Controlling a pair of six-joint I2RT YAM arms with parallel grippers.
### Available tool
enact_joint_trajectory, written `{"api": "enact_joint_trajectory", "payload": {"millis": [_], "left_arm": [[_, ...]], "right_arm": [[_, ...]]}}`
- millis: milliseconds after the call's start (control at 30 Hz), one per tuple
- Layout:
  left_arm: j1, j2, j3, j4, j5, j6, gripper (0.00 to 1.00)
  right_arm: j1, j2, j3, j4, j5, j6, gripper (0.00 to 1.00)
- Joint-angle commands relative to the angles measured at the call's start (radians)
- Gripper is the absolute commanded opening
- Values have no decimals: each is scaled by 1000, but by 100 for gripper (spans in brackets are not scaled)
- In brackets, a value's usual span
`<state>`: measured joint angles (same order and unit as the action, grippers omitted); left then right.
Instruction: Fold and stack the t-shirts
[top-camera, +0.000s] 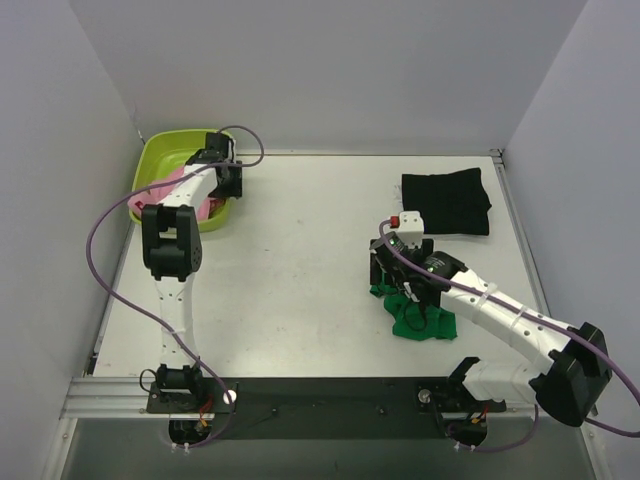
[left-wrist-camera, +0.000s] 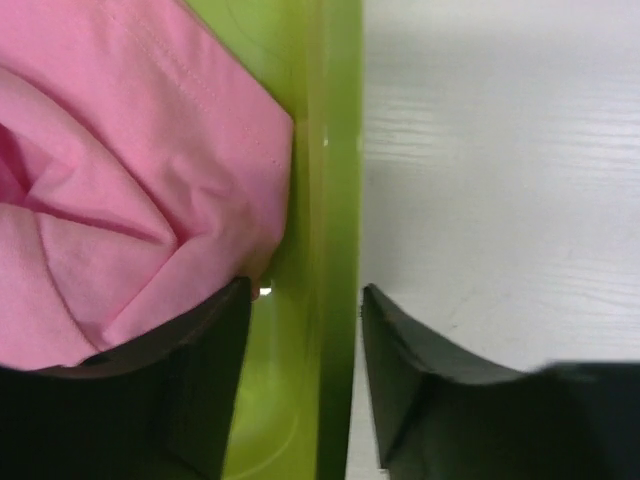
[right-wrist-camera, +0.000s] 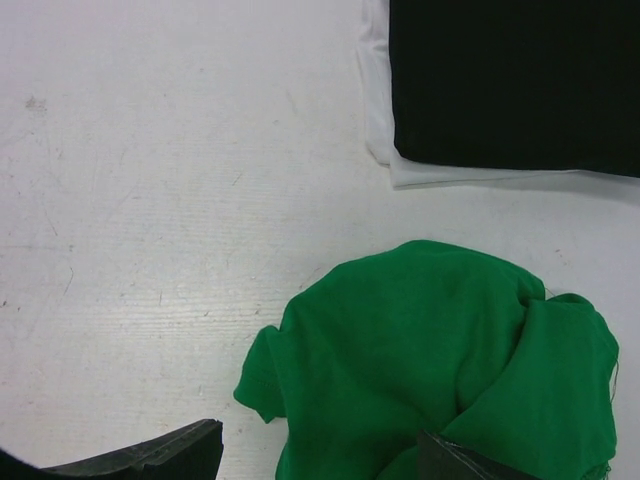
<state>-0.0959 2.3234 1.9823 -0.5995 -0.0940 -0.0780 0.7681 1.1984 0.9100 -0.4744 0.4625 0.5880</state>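
Observation:
The pink t-shirt lies crumpled inside the lime-green tub at the far left. My left gripper is open and straddles the tub's right wall, one finger inside by the pink cloth, one outside over the table. The bright green t-shirt lies crumpled on the table at the near right. My right gripper is open just above its left edge, holding nothing. The black t-shirt lies folded flat at the far right.
A white layer sticks out from under the black t-shirt's edge. The tub stands against the left wall. Purple cables loop off both arms. White walls enclose the table on three sides.

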Motion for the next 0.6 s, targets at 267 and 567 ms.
{"api": "enact_joint_trajectory", "payload": {"millis": [267,567], "left_arm": [[7,-133,-45,-16,-139,-81,86],[-152,-403,-144,-60,-314,-121,87]], "right_arm": [[42,15,-6,-1,27,26,77],[88,-42,-20,0,39,45,77]]}}
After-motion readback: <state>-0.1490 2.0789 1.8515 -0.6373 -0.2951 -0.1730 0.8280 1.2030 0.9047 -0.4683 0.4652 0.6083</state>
